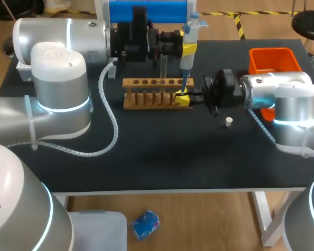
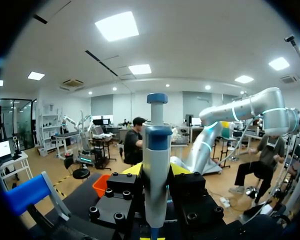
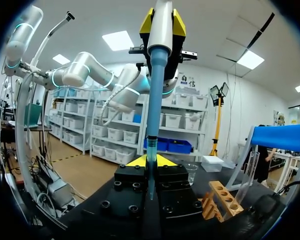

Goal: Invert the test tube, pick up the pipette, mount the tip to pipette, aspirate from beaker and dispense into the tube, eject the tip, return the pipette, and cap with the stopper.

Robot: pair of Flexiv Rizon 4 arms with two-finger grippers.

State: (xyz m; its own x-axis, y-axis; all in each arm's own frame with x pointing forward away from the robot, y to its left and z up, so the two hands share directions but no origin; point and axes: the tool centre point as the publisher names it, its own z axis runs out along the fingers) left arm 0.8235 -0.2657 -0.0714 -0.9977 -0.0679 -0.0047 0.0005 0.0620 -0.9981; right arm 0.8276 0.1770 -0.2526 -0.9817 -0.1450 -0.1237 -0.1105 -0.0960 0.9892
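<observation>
**Pipette** [image 1: 189, 37] [image 2: 156, 165] [image 3: 162, 22]: held over the right end of the rack. Long axis upright, plunger end up, nose end down.

**Tip** [image 1: 183, 89] [image 3: 150, 180]: seated on the pipette's lower end in line with it, pointing straight down, its narrow end between the right fingers.

**Left fingers** [image 1: 190, 49] [image 2: 133, 170]: brought in from the far left and clenched on the pipette's body from two sides.

**Right fingers** [image 1: 185, 101] [image 3: 165, 160]: brought in from the right, well above the desk and higher than the rack, near its right end. They are closed against the tip from both sides.

**Tube** [image 1: 162, 65] [image 3: 250, 170]: stood upright in the rack, left of the pipette. Which end is open cannot be told.

**Rack** [image 1: 149, 94] [image 3: 222, 200]: wooden, with a row of holes, laid lengthwise left to right near the middle of the desk.

**Beaker** [image 3: 191, 172]: clear, upright on the desk, seen in the right wrist view ahead of the right fingers.

**Stopper** [image 1: 228, 122]: small and white, on the desk to the near right of the rack, apart from it and from both arms.

**Bin** [image 1: 272, 58]: orange, at the far right of the desk, partly covered by the right arm.

**Stand** [image 1: 146, 9] [image 3: 282, 137]: blue-topped, at the far edge behind the left arm.

**Desk** [image 1: 162, 157]: black-topped.
</observation>
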